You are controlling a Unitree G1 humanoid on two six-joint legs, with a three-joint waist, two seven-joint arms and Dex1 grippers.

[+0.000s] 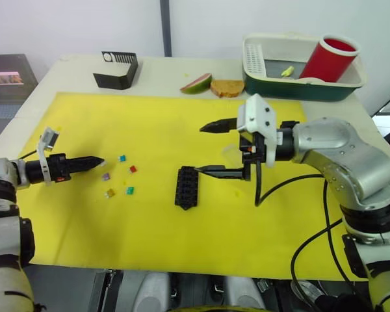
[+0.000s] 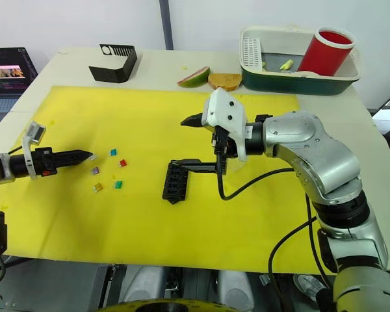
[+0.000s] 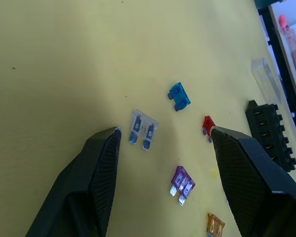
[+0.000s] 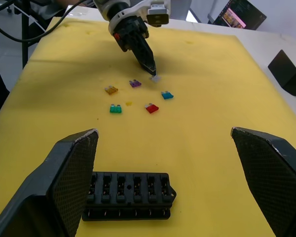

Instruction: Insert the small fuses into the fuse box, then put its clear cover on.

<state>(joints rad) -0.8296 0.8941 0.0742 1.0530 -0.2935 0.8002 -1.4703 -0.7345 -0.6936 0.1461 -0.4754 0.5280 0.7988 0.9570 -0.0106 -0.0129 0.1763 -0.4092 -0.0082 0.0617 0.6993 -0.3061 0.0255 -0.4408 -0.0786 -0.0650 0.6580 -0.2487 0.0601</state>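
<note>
Left gripper (image 3: 165, 136) hung low over the fuse cluster, fingers spread wide and empty, straddling the clear fuse (image 3: 142, 130). Right gripper (image 1: 212, 148) hovered just right of the fuse box (image 1: 186, 186), fingers wide apart, holding nothing.

Fuse box was a black rectangular block with 6 paired slots in a row along its top, all appearing unfilled, lying flat near the middle of the yellow mat (image 1: 149, 123). Fuses lay loose on the mat left of the box, well apart from it: the clear one at the left fingertips, a blue fuse (image 3: 179, 97), a red fuse (image 3: 206, 123), a purple fuse (image 3: 181, 181), an amber fuse (image 3: 215, 225) and a green fuse (image 4: 116, 108). All were translucent, with 2 metal blades each. Clear cover (image 3: 265, 78) was a colourless oblong lying on the mat beyond the box.

Mat covered most of a pale table (image 1: 71, 71). At the far edge stood a black slotted holder (image 1: 117, 69), a fruit slice (image 1: 196, 83) beside a piece of bread (image 1: 227, 88), and a green-based tray (image 1: 299, 88) containing a red cup (image 1: 330, 58). White wall lay behind; a laptop screen (image 2: 10, 63) was at the far left.
</note>
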